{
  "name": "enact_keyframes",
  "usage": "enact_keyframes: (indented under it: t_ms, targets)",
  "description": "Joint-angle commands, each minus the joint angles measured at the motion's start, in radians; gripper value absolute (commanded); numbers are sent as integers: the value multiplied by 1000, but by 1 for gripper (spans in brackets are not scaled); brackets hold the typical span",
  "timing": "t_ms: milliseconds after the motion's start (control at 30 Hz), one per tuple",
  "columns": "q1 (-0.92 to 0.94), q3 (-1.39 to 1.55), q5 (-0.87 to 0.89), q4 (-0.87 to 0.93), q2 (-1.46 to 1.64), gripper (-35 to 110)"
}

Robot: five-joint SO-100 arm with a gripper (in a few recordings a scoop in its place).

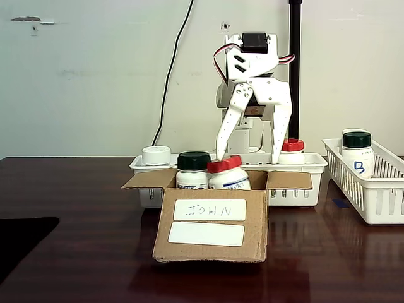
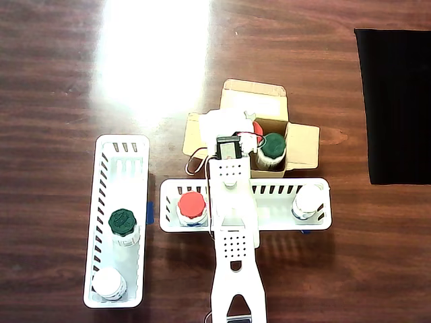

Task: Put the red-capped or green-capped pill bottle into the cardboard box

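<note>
**Open gripper hangs above the packed box**

The white gripper (image 1: pixel 249 154) hangs with its two fingers spread apart and holding nothing, tips pointing down just above and behind the red-capped bottle (image 1: pixel 227 174) in the fixed view. That bottle sits tilted inside the cardboard box (image 1: pixel 211 227), beside an upright green-capped bottle (image 1: pixel 193 169); both caps stand above the open flaps. The overhead view shows the arm (image 2: pixel 232 222) reaching across the middle basket (image 2: pixel 283 225) to the box (image 2: pixel 256 101), where the green cap (image 2: pixel 273 145) is plain and the red one is mostly hidden under the gripper. The box front bears two white labels, the upper handwritten. The middle basket holds another red-capped bottle (image 2: pixel 192 204) and a white-capped bottle (image 2: pixel 308 200). A side basket (image 2: pixel 116 151) holds a green-capped and a white-capped bottle. All rest on a dark wooden table (image 1: pixel 76 252).
</note>
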Motion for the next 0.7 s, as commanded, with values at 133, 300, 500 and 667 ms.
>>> enact_keyframes:
  t_ms: [133, 300, 500, 667]
  targets:
    - [-61, 14, -44, 141, 354, 76]
    - [-100, 324, -57, 141, 657, 45]
    - [-97, 778, 0, 140, 1039, -7]
    - [-103, 1223, 43, 118, 1373, 4]
